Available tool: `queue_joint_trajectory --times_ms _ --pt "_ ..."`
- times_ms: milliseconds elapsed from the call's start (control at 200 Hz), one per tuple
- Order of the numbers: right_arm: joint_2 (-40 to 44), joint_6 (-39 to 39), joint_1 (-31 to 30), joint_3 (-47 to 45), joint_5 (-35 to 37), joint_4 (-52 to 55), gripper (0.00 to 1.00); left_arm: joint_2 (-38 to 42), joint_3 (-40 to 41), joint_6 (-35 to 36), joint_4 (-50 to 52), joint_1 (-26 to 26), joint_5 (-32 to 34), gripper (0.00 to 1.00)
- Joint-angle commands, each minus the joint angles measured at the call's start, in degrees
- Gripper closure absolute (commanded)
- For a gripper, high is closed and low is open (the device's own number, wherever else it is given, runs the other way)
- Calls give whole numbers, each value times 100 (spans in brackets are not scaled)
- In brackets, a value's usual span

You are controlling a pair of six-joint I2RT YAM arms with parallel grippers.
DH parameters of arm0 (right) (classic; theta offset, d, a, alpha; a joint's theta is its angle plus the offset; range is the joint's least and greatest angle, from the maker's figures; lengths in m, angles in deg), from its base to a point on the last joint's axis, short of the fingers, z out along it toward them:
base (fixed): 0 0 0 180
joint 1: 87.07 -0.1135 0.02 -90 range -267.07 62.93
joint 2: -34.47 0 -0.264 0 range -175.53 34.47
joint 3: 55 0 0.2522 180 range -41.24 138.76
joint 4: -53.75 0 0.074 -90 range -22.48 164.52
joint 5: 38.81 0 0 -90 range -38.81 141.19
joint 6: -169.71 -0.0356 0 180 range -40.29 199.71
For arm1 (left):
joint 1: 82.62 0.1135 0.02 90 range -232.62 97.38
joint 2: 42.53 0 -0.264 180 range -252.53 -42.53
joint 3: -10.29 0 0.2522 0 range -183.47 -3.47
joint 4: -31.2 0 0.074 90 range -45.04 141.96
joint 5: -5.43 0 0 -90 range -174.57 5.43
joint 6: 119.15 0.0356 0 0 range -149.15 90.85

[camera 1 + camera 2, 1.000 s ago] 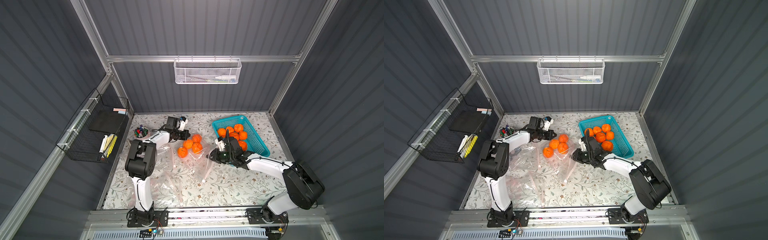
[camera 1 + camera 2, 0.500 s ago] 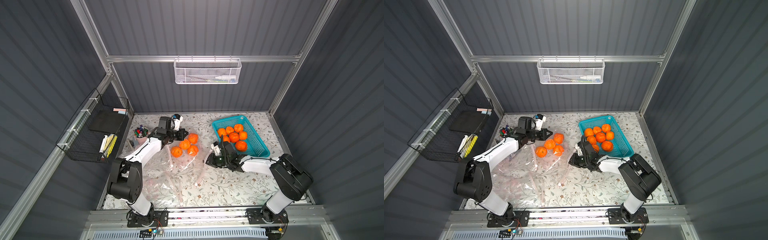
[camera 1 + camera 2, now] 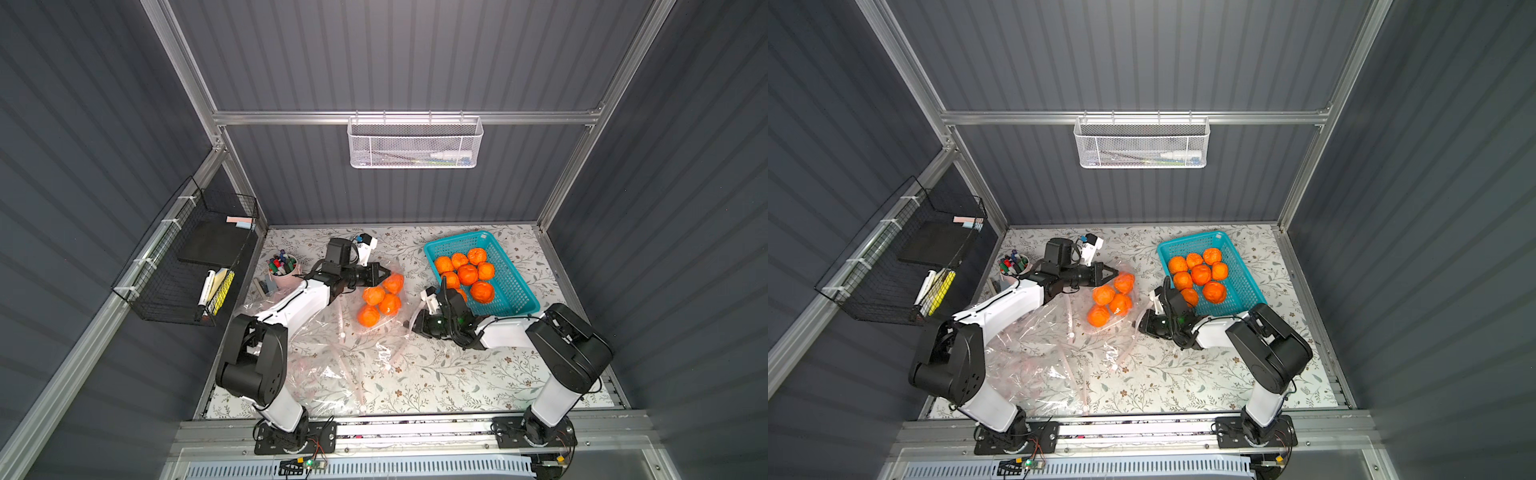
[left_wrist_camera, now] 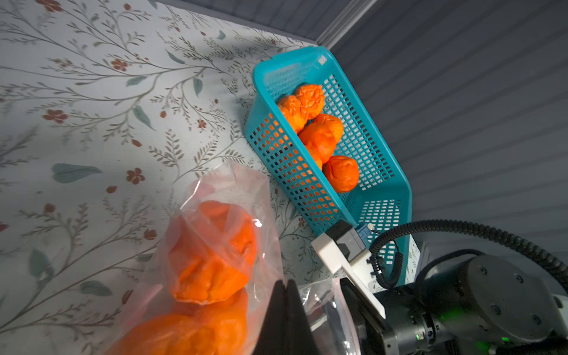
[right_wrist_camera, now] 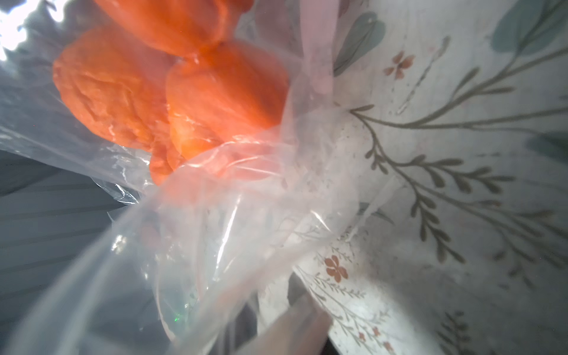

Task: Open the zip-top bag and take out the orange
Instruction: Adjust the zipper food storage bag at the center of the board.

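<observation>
The clear zip-top bag (image 3: pixel 390 328) (image 3: pixel 1121 328) lies mid-table with several oranges (image 3: pixel 373 296) (image 3: pixel 1104 295) inside. My left gripper (image 3: pixel 385 274) (image 3: pixel 1115 273) is at the bag's far edge, shut on its film. In the left wrist view its jaws (image 4: pixel 284 281) are pressed together, with bag film (image 4: pixel 233 184) on both sides and an orange (image 4: pixel 212 261) just beside them. My right gripper (image 3: pixel 412 324) (image 3: pixel 1142 324) is low at the bag's right edge. In the right wrist view film (image 5: pixel 246 199) covers the lens, a pink zip strip runs into the jaws (image 5: pixel 276 316), and oranges (image 5: pixel 221 92) show through.
A teal basket (image 3: pixel 511 286) holding several oranges stands right behind my right gripper. A pink cup of markers (image 3: pixel 282 270) is at the far left. Loose empty clear bags (image 3: pixel 324 365) cover the front left. A black wire basket (image 3: pixel 187 257) hangs on the left wall.
Both arms changed posture, the left one stretching lower over the table. The bag of oranges slid left, then back right and slightly nearer the front. Both grippers stayed shut on it.
</observation>
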Motion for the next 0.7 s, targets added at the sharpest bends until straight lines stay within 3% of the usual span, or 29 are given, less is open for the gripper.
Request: queue_joint_trajectory --times_ms 0,240,360,475,695 --pt "219 -16 -19 -95 174 -206 79 -83 -181 -358 -338 -91 -358 100" --pt "133 -85 -23 -193 278 -169 81 275 32 -753 -220 -119 -129 100" --pt "-4 -79 -23 12 592 684 83 612 362 -958 -238 -122 18 100" --pt "-218 -152 -17 -44 474 536 84 804 508 -964 -110 -120 152 100" --pt "-479 -288 -19 -114 456 558 85 1140 210 -828 171 -123 514 100"
